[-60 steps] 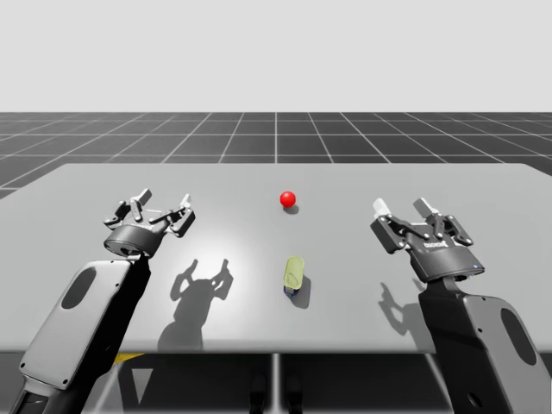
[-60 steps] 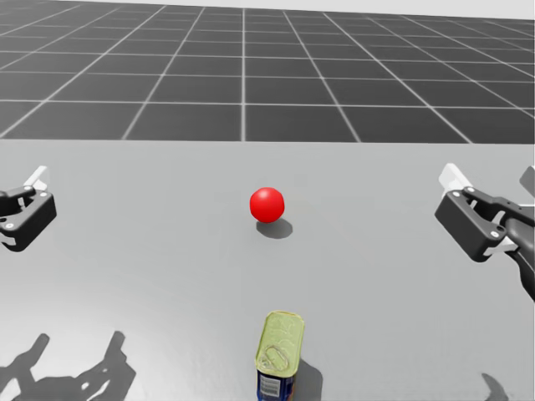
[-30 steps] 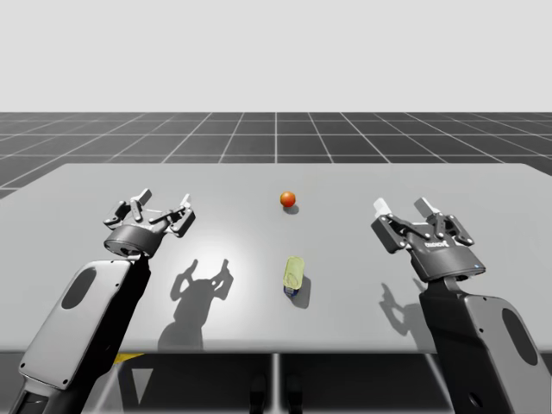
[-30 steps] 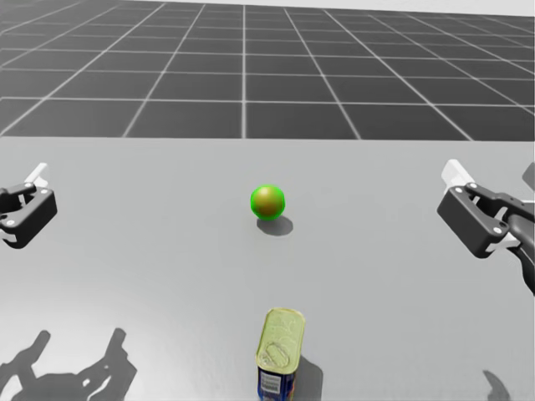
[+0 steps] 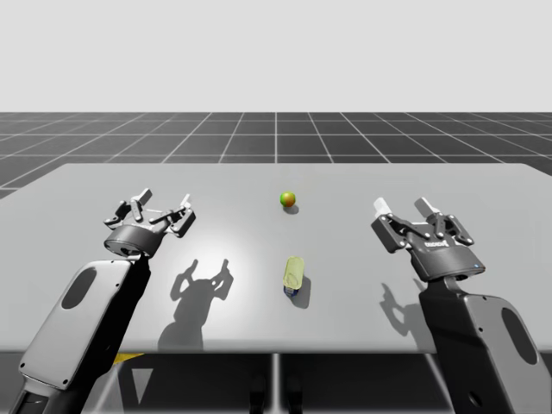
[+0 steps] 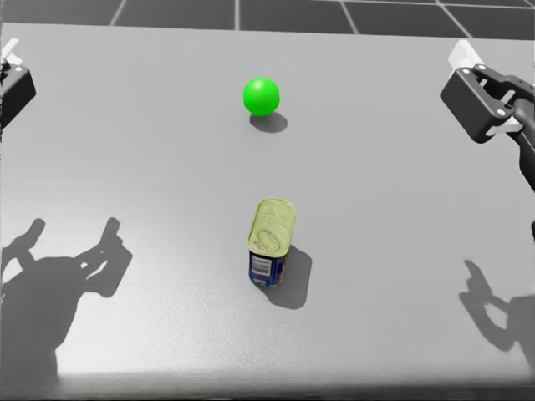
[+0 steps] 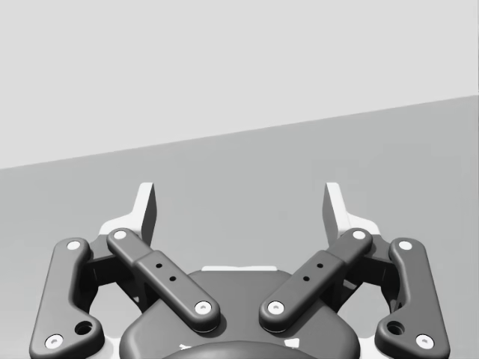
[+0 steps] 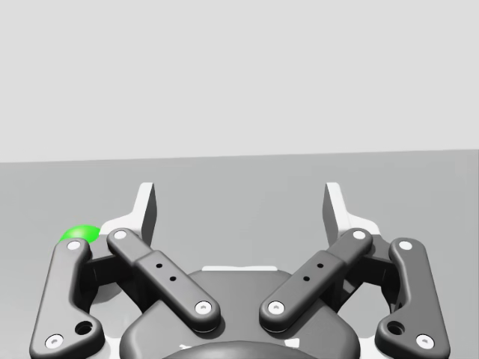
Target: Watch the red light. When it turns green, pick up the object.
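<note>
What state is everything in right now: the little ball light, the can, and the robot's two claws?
Light: lit green.
Can: standing upright on the table, lid shut, nothing touching it.
Left gripper: fingers open, nothing between them.
Right gripper: fingers open, nothing between them.

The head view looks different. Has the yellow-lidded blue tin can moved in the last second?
No. In the high view the yellow-lidded blue tin can keeps its spot relative to the grey table's near edge; my head turned down.
</note>
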You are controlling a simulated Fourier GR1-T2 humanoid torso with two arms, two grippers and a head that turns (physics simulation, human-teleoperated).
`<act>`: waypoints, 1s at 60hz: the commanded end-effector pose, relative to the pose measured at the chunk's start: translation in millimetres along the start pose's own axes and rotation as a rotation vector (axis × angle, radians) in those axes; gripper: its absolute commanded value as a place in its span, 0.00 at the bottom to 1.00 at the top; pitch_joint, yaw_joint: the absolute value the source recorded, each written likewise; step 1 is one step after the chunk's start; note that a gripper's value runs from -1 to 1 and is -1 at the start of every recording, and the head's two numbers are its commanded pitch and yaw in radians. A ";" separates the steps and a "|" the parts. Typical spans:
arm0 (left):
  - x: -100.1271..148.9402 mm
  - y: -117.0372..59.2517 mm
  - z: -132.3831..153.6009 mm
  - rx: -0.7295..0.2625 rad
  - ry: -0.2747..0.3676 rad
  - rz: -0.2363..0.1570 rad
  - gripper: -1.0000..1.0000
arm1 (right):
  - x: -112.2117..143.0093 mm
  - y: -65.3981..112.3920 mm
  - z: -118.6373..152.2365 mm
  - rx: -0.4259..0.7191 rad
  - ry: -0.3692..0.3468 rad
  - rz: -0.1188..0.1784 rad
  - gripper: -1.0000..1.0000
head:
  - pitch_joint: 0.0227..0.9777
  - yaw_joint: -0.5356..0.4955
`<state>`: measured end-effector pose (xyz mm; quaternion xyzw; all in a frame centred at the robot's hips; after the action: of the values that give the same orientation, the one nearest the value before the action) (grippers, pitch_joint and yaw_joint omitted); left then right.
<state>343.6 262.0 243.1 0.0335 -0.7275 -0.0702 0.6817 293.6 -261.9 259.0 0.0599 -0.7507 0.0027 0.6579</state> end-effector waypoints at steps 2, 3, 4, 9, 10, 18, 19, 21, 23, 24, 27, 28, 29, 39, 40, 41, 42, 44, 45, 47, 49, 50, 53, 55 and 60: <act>0.5 -2.0 -0.3 -0.008 0.000 -0.006 0.00 | -0.5 0.0 -0.8 0.008 0.008 -0.001 0.00 | 0.89 0.43; 0.6 -2.2 -0.3 -0.009 0.000 -0.006 0.00 | -0.6 -0.3 -1.0 0.022 0.015 -0.006 0.00 | 0.89 0.43; 0.6 -2.3 -0.6 -0.010 0.000 -0.006 0.00 | 0.1 -0.6 -0.7 0.018 0.013 0.003 0.00 | 0.89 0.43; 0.5 -3.3 -0.9 -0.016 0.002 -0.006 0.00 | 3.1 -2.4 -0.5 0.044 0.023 -0.007 0.00 | 0.90 0.44; 0.5 -3.5 -0.9 -0.016 0.002 -0.006 0.00 | 3.5 -2.5 -0.5 0.047 0.029 -0.007 0.00 | 0.90 0.44; 0.0 -5.1 -1.0 -0.017 0.006 -0.005 0.00 | 4.3 7.3 2.2 0.178 0.071 -0.045 0.00 | 0.90 0.44; 0.0 -5.2 -1.0 -0.018 0.006 -0.005 0.00 | 3.7 8.3 2.6 0.194 0.073 -0.040 0.00 | 0.90 0.44; -0.3 -5.4 -1.1 -0.019 0.008 -0.005 0.00 | 1.7 11.4 4.4 0.253 0.080 -0.022 0.00 | 0.89 0.44; -0.5 -5.6 -1.2 -0.020 0.010 -0.005 0.00 | 1.0 12.1 4.9 0.280 0.087 -0.016 0.00 | 0.89 0.44; -0.7 -5.8 -1.2 -0.020 0.011 -0.005 0.00 | 0.4 12.4 5.1 0.289 0.095 -0.014 0.00 | 0.89 0.44; -1.2 -6.3 -1.2 -0.023 0.015 -0.005 0.00 | -2.0 13.0 6.5 0.362 0.113 -0.008 0.00 | 0.89 0.44; -1.3 -6.3 -1.3 -0.023 0.015 -0.005 0.00 | -3.0 13.2 7.3 0.396 0.123 -0.009 0.00 | 0.89 0.44; -1.3 -6.3 -1.3 -0.024 0.015 -0.005 0.00 | -3.6 13.5 7.8 0.416 0.130 -0.009 0.00 | 0.89 0.44; -2.3 -7.4 -1.8 -0.028 0.016 -0.012 0.00 | -21.2 25.2 28.3 0.759 0.219 0.067 0.00 | 0.89 0.44; -2.5 -7.4 -1.9 -0.028 0.016 -0.012 0.00 | -22.9 26.1 29.9 0.773 0.221 0.078 0.00 | 0.89 0.44; -2.8 -7.6 -2.0 -0.029 0.017 -0.012 0.00 | -26.3 28.2 33.3 0.801 0.228 0.089 0.00 | 0.88 0.44; -3.0 -7.8 -2.0 -0.030 0.018 -0.012 0.00 | -27.8 29.2 35.2 0.817 0.232 0.093 0.00 | 0.88 0.44; -3.4 -8.0 -2.1 -0.030 0.019 -0.013 0.00 | -32.0 31.9 40.3 0.859 0.245 0.106 0.00 | 0.88 0.44; -3.6 -8.0 -2.1 -0.031 0.020 -0.014 0.00 | -33.4 32.7 41.9 0.870 0.247 0.110 0.00 | 0.88 0.44; -4.0 -8.5 -2.2 -0.032 0.021 -0.015 0.00 | -39.4 35.0 47.6 0.914 0.257 0.125 0.00 | 0.88 0.44; -4.2 -8.4 -2.5 -0.032 0.021 -0.015 0.00 | -41.0 35.5 48.7 0.922 0.258 0.131 0.00 | 0.88 0.44; -4.5 -8.8 -2.7 -0.033 0.022 -0.016 0.00 | -44.3 36.4 50.7 0.934 0.271 0.136 0.00 | 0.88 0.44; -5.0 -9.8 -2.8 -0.035 0.024 -0.018 0.00 | -53.7 38.3 55.0 0.953 0.310 0.159 0.00 | 0.88 0.44; -5.1 -10.4 -2.7 -0.036 0.024 -0.018 0.00 | -59.6 39.4 56.2 0.964 0.327 0.161 0.00 | 0.88 0.44; -5.6 -11.0 -3.0 -0.038 0.025 -0.020 0.00 | -71.6 42.0 56.6 0.977 0.362 0.152 0.00 | 0.88 0.44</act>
<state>345.8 253.3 237.7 0.0288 -0.7183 -0.0878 0.6896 255.7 -230.3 209.5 0.2907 -0.5752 0.3764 0.6655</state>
